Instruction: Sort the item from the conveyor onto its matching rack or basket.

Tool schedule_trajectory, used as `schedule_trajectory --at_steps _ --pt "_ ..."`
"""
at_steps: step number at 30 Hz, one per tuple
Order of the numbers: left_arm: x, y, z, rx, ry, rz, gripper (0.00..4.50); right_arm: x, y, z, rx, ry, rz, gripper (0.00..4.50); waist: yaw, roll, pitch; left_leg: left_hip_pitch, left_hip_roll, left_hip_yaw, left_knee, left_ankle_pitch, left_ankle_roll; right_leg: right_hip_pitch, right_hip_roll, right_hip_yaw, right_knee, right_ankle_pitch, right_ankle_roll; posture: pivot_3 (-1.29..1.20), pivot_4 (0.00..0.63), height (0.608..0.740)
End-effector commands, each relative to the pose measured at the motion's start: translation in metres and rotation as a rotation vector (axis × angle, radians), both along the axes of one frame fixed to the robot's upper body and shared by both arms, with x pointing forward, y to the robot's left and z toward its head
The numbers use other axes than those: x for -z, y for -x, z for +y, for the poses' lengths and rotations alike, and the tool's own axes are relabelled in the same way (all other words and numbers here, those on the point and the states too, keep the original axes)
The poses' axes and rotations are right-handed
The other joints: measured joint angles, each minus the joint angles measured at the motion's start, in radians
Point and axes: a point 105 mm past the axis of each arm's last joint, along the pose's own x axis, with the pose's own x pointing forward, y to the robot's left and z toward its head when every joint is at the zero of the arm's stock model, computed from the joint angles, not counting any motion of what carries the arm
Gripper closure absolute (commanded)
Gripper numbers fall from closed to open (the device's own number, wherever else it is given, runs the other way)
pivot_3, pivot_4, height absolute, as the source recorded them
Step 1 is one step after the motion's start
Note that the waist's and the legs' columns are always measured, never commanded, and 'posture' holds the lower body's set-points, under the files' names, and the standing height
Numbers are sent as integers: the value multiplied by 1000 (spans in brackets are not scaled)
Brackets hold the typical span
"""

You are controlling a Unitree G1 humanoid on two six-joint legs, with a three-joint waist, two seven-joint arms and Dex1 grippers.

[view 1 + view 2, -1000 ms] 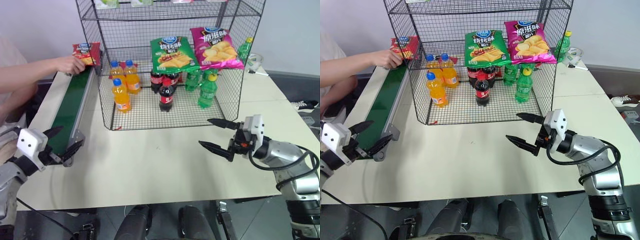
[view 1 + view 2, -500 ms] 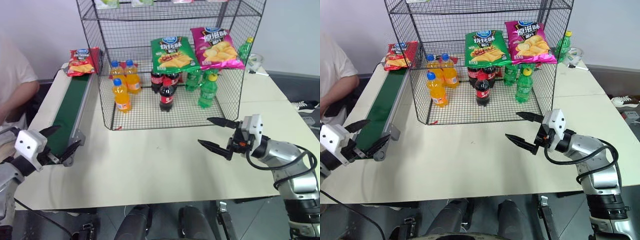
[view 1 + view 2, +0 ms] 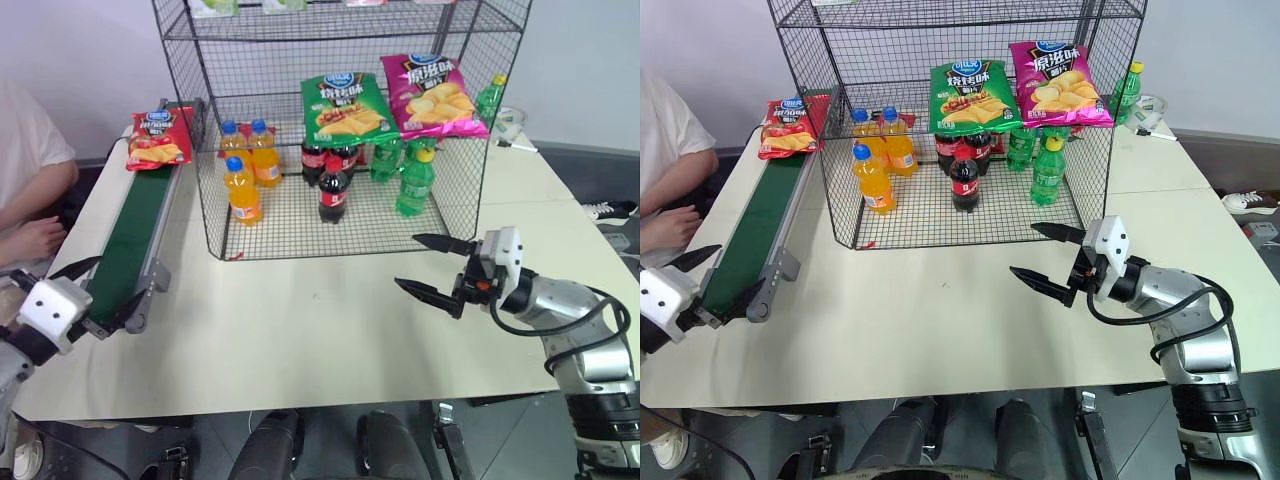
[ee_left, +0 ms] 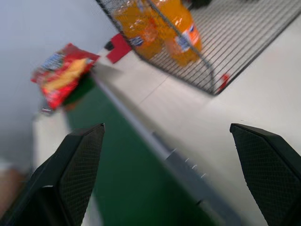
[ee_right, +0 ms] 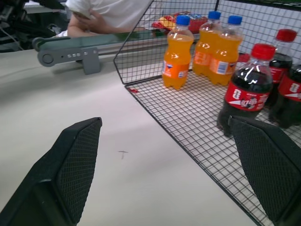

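1. The red crisp bag (image 3: pixel 156 139) lies flat on the far end of the conveyor (image 3: pixel 135 232), near the worktop's far left corner, with nothing touching it.
2. The conveyor runs along the left edge of the worktop (image 3: pixel 300 330), its near end with the grey roller bracket close to the left pincer.
3. The black wire rack (image 3: pixel 340 120) stands just beside the conveyor on the far middle of the worktop. A green crisp bag (image 3: pixel 345 108) and a magenta crisp bag (image 3: pixel 432 95) lean side by side on its middle tier.
4. On the rack's bottom tier stand orange soda bottles (image 3: pixel 244 175) at the conveyor side, cola bottles (image 3: pixel 332 180) in the middle and green bottles (image 3: pixel 412 175) towards the right.
5. The left pincer (image 3: pixel 98 293) hangs at the near left corner, by the conveyor's near end, fingers spread wide and empty.
6. The right pincer (image 3: pixel 435 268) hovers over the bare worktop in front of the rack's right front corner, fingers wide apart, holding nothing.
7. A person's hand (image 3: pixel 35 238) rests beyond the left edge, apart from the belt.
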Motion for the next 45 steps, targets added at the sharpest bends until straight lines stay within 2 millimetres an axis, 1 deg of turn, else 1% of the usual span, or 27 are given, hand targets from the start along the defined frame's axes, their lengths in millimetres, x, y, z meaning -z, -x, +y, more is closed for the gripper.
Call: schedule_trajectory --at_steps 1,3,5,7,11,13,16,17,20,22,24,27,29,37,45 --pt "-12 12 7 -31 -191 -102 44 -9 1 9 -36 -16 -39 0 -1 0 0 0 0 0 0 0 0 0 0 0 0 0 0 0 150 740" --pt "-6 22 7 -25 -281 -109 44 -9 1 13 -50 -21 -39 0 -2 0 0 0 0 1 -1 0 0 0 0 1 0 0 0 0 150 740" --pt "-2 31 7 -9 -333 -103 44 -9 0 16 -56 -27 -40 0 0 0 0 0 0 1 -2 0 0 -1 0 1 -1 0 0 0 150 740" --pt "0 39 10 -10 -413 -101 44 -8 0 19 -67 -31 -36 0 1 0 0 0 0 1 -3 0 0 -1 0 1 -1 0 0 0 150 740" --pt "-1 53 24 -48 -558 -129 44 -6 -1 21 -76 -34 -33 0 3 -1 0 0 0 1 -4 0 0 -2 0 0 -1 0 0 0 150 740" --pt "1 62 32 -75 -622 -135 44 -6 -1 22 -85 -35 -31 0 2 -1 0 0 0 1 -4 0 0 -1 0 0 -1 0 0 0 150 740" --pt "14 72 45 -115 -727 -95 44 -5 -1 25 -95 -41 -27 0 0 -1 0 0 0 1 -4 0 0 -2 0 0 -1 0 0 0 150 740" --pt "17 74 46 -116 -740 -90 44 -5 0 25 -96 -42 -26 0 -1 -1 0 0 0 2 -5 0 0 -2 -1 1 -1 0 1 0 150 740" --pt "29 81 55 -159 -762 -89 44 -2 9 33 -157 -50 12 0 0 -1 0 1 0 2 -6 0 0 -3 0 0 0 0 1 0 150 740" --pt "29 79 55 -166 -795 -121 44 -2 15 40 -203 -51 27 0 0 -1 0 1 0 2 -6 0 0 -3 0 0 0 1 2 0 150 740" --pt "27 74 55 -186 -803 -154 44 -2 24 47 -267 -49 53 0 2 -1 0 1 0 2 -6 0 0 -3 0 0 0 1 3 0 150 740" --pt "29 69 52 -182 -797 -169 44 1 36 55 -343 -30 91 0 3 -2 -1 1 0 1 -6 0 0 -3 0 0 0 1 3 0 150 740" --pt "30 68 50 -180 -790 -175 44 3 39 57 -371 -23 107 0 1 -3 -1 1 0 2 -6 0 0 -2 0 0 0 1 3 0 150 740" --pt "31 66 47 -184 -791 -188 44 6 33 57 -352 -1 98 0 -1 -3 -2 1 0 2 -6 0 0 -3 0 0 0 2 5 0 150 740" --pt "37 63 41 -177 -767 -184 44 6 30 54 -328 -2 92 0 0 -4 -2 1 0 2 -6 0 0 -3 0 0 1 2 5 0 150 740"
